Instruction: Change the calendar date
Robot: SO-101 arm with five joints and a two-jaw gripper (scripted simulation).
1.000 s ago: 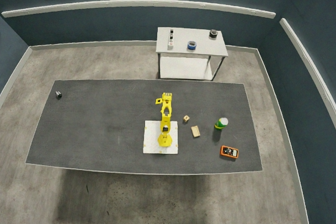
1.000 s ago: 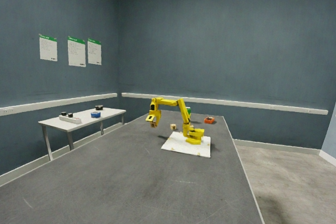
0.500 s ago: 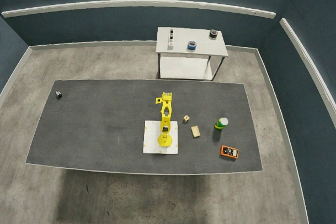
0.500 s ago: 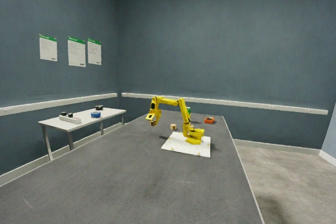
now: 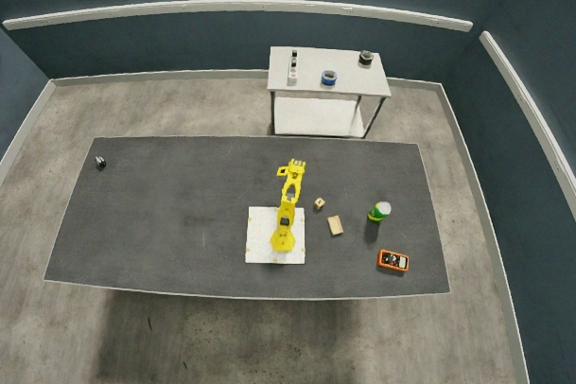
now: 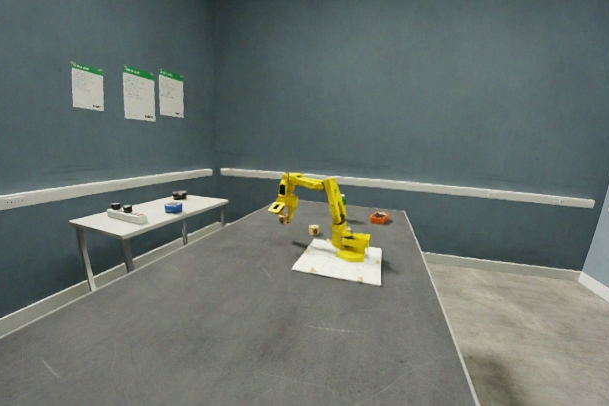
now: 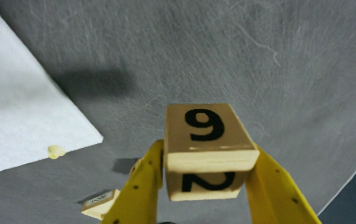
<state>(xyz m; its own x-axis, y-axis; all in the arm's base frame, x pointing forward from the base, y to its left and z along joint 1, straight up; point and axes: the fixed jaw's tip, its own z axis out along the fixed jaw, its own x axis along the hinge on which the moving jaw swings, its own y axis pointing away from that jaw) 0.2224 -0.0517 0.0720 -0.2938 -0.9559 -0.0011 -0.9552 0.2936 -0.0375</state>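
one cube (image 6: 283, 219) (image 7: 207, 145) is up off the table (image 5: 170, 213) (image 6: 240, 300) (image 7: 190, 55), gripped in the pincer (image 5: 290, 165) (image 6: 284, 215) (image 7: 207, 165), which is parted just its width. the other cube (image 5: 319, 203) (image 6: 314, 230) sits near the tray (image 5: 335, 225) (image 7: 98, 205), outside it.

- Dark grey, scratched surface (image 5: 161, 199) (image 6: 220, 310) (image 7: 200, 50) beneath the raised jaws (image 5: 291, 165) (image 6: 282, 216)
- White board (image 5: 260, 236) (image 6: 317, 260) (image 7: 35, 110), behind the jaws
- Loose cube (image 5: 319, 202) (image 6: 314, 230) (image 7: 134, 166), behind and right of them
- Pale tray (image 5: 335, 225) (image 7: 99, 204), farther back that way
- Green can (image 5: 379, 212) (image 6: 344, 199), well right
- Orange meter (image 5: 392, 260) (image 6: 379, 218), right, farthest back
- Small black-and-silver item (image 5: 100, 162), far left
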